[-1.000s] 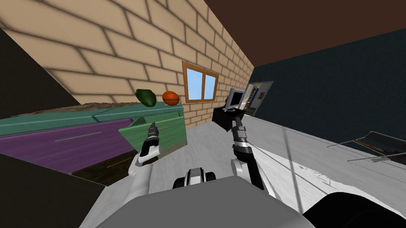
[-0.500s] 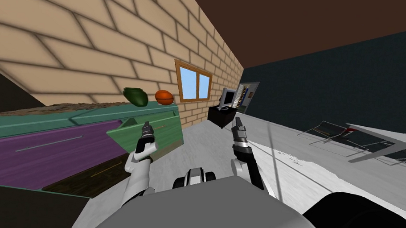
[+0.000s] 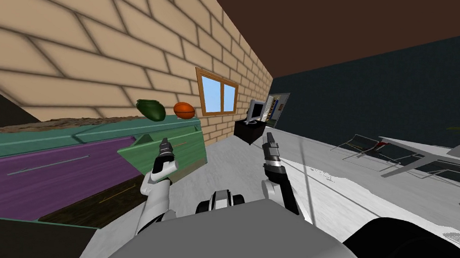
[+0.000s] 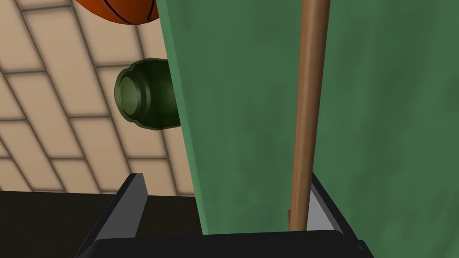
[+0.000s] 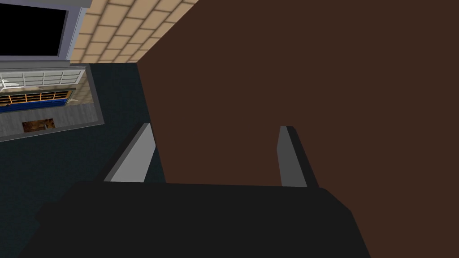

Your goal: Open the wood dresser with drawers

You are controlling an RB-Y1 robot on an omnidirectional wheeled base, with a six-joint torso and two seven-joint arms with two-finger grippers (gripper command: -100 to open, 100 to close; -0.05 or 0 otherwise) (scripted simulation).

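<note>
The dresser [image 3: 43, 172] runs along the brick wall at my left, with a teal top and a purple front. One green drawer front [image 3: 182, 149] stands pulled out from it at an angle. My left gripper [image 3: 165, 144] is at that drawer front. In the left wrist view the green panel [image 4: 251, 112] and its brown rod handle [image 4: 307, 112] lie between the open fingers of my left gripper [image 4: 226, 179], with the rod close against one finger. My right gripper [image 3: 269, 137] is raised in the air, away from the dresser. In the right wrist view my right gripper [image 5: 215, 127] is open and holds nothing.
A dark green vase [image 3: 150, 109] and an orange basketball [image 3: 184, 110] sit on the dresser top. Past the dresser a black stand [image 3: 248, 130] carries a monitor. A grey table [image 3: 425, 148] and low chairs [image 3: 354, 144] stand far right across the open floor.
My head view has swung, bringing the table and chairs further into sight at the right. The left gripper stays at the green drawer front. The right arm holds its pose.
</note>
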